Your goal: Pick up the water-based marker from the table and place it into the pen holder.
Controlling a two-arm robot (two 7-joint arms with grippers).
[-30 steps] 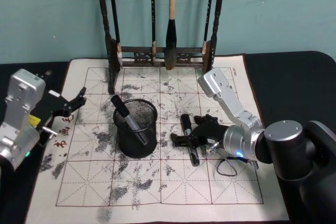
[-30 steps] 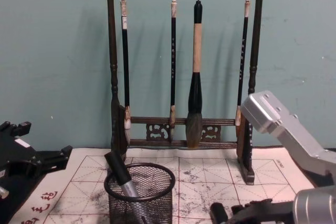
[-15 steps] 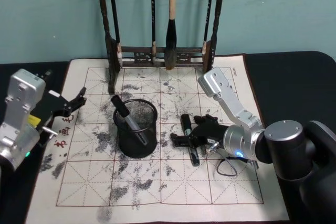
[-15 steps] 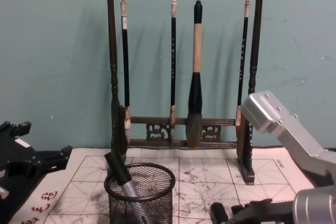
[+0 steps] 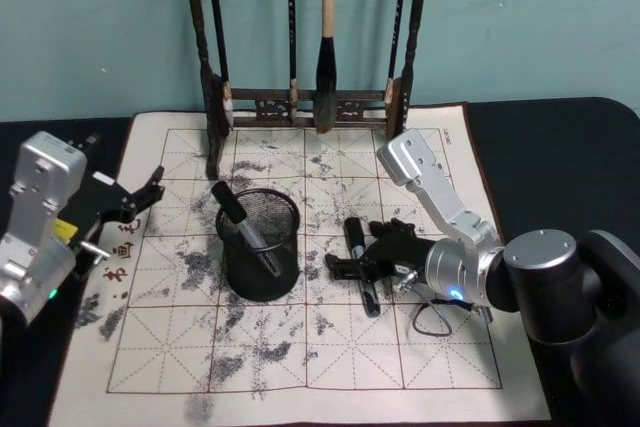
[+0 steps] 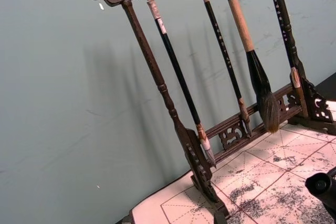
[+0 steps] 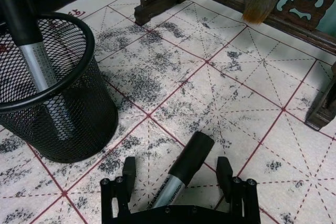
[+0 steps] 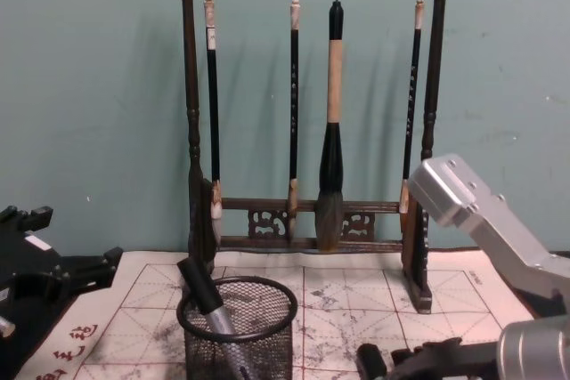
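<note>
**Mia:** What is the pen holder [image 5: 265, 272] like?

**Tom:** It is a black wire cup. It looks stiff and stands up straight on the paper. An other marker [image 5: 240, 219] leans inside it, and there is room beside that one.

**Mia:** And the water-based marker [image 5: 354, 237]?

**Tom:** It lies flat on the paper, near the cup, on the robot's right side. I think it is light and hard. It is round and smooth, so it could roll or slip.

**Mia:** Where should it be held?

**Tom:** On the grey body, just behind the black cap. The right hand [image 7: 176, 169] is down low there. Its fingers [image 7: 128, 165] are wide apart, one on each side, not squeezing yet.

**Mia:** And the left hand [image 5: 140, 197]?

**Tom:** It waits by the left edge of the paper, well apart.

**Mia:** What is all around?

**Tom:** A plain green wall [image 8: 89, 86] is at the back. The surface [image 5: 540, 147] is black. On it lies white paper [image 5: 300, 367] with red squares and ink smudges. A tall brush rack [image 5: 300, 102] stands at the far end, well apart from the cup.
</note>
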